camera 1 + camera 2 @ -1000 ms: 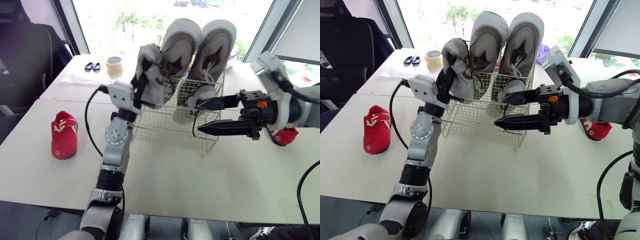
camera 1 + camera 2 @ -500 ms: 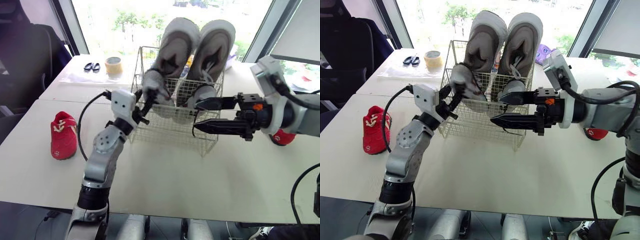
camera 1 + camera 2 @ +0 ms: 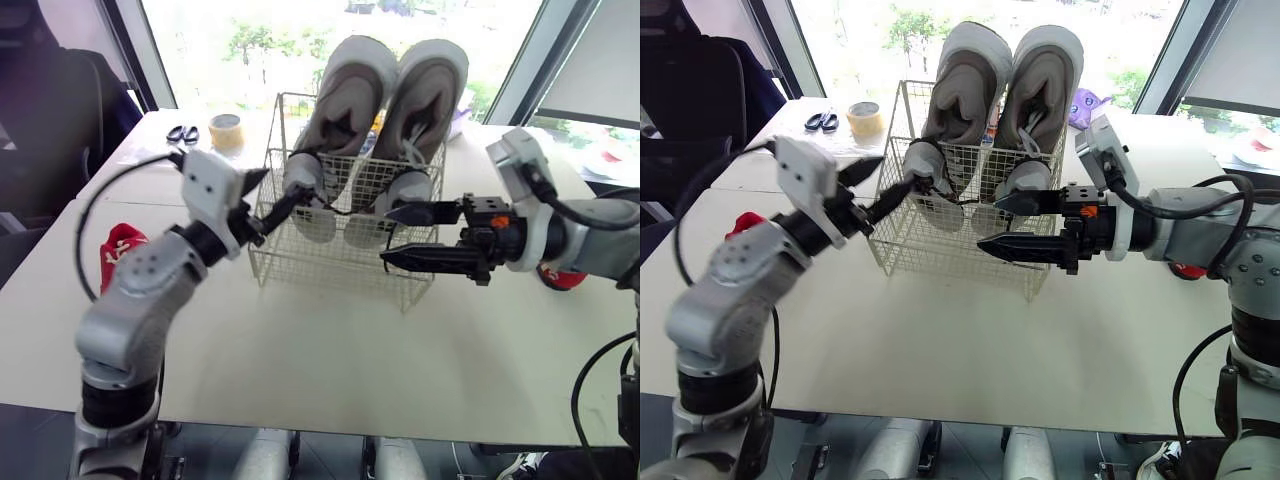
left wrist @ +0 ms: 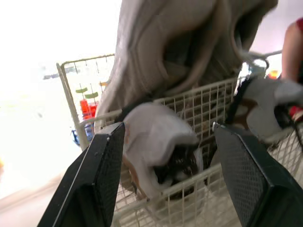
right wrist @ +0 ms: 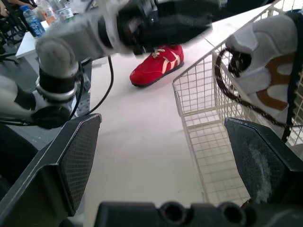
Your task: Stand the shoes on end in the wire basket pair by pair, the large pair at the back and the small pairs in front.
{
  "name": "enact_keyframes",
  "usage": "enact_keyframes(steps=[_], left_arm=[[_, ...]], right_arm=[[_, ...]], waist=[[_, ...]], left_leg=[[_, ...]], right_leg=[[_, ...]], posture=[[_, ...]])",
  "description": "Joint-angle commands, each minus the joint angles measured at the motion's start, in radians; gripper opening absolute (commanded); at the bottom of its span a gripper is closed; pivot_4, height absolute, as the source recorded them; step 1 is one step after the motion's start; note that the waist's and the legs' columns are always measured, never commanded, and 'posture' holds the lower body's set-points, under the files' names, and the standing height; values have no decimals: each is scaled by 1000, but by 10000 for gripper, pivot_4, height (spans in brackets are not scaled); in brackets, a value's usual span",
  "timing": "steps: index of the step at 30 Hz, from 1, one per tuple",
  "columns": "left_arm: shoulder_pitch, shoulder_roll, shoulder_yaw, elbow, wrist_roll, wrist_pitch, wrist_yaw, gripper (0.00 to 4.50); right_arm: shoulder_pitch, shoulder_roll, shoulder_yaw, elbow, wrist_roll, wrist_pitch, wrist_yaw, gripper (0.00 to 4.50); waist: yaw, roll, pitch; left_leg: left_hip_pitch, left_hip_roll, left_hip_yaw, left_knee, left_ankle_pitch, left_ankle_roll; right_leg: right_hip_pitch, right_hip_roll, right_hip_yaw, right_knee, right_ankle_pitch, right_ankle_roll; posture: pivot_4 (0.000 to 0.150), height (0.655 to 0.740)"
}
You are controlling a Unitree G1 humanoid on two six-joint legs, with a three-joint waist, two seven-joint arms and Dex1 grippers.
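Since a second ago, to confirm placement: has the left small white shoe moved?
Yes: the small white shoe dropped from above the wire basket's left rim into its front left corner.

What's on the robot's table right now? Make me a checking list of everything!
Surface: white table.
Job's things: wire basket holds large grey pair on end at back, small white pair in front; left red shoe and right red shoe lie on the table.
Clutter: tape roll, small black item.
Grippers: left gripper open beside a small white shoe; right gripper open before the basket.
Cables: black cable along left arm.
Surroundings: window, dark chair.
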Motion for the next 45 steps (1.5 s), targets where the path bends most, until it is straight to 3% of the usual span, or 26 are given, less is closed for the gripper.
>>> enact_keyframes(steps=[1,4,6,11,15,21,27,31,35,43,45], left_arm=[[-50,71,157,-10,-307,146,-33,32687],[-77,160,237,53,-529,224,-47,44024],[-62,261,293,121,-732,275,-98,44716],[-11,405,264,152,-610,226,-102,44716],[52,383,143,65,-524,140,-138,44716],[25,255,-3,98,-691,138,-296,44716],[16,247,-90,42,-623,83,-370,44716],[56,209,-158,15,-601,63,-367,44716],[91,166,-193,-25,-574,42,-302,44716],[230,103,-240,-105,-528,7,-158,44716],[263,100,-244,-115,-565,12,-146,44716]], right_arm=[[-27,4,-35,43,1,-18,25,45000],[-54,17,-77,100,20,-22,11,45000],[-85,41,-135,147,111,-9,-18,45000],[-62,60,-246,167,209,-10,-168,45000],[35,7,-337,158,166,-17,-278,45000],[289,-20,-455,93,-95,-174,-316,45000],[553,24,-633,-7,-265,-273,-396,45000],[740,144,-655,-43,-389,-354,-441,45000],[787,184,-601,11,-485,-443,-413,45000],[701,240,-450,275,-643,-607,-376,45000],[658,242,-419,360,-672,-650,-358,45000]], waist=[[-5,0,0],[-19,0,0],[-24,0,0],[-29,1,1],[-15,1,1],[-12,1,1],[-26,5,-1],[-23,7,-3],[-25,10,-4],[-23,12,-6],[-24,12,-6]], left_leg=[[0,0,0,0,0,0],[0,0,-1,-1,0,0],[0,0,-1,-1,0,0],[0,0,-2,-2,0,0],[0,-1,-1,0,0,0],[-1,-1,0,-1,0,0],[0,0,3,-2,0,0],[3,1,5,-2,0,0],[2,1,7,0,0,1],[3,1,8,0,0,1],[3,1,9,0,0,1]], right_leg=[[0,0,0,0,0,0],[-1,0,0,1,0,0],[-1,0,0,1,-1,-1],[-1,0,0,2,-1,-2],[0,-2,2,0,-2,-3],[0,-1,2,-1,-2,-3],[-1,-1,4,0,-2,-3],[1,-1,5,0,-2,-3],[1,-1,7,0,-2,-3],[0,0,9,0,-2,-3],[0,0,9,0,-2,-3]], posture=[[1500,6563],[1500,6563],[1500,6563],[1500,6563],[1500,6563],[1500,6563],[1500,6563],[1500,6563],[1500,6563],[1500,6563],[1500,6563]])
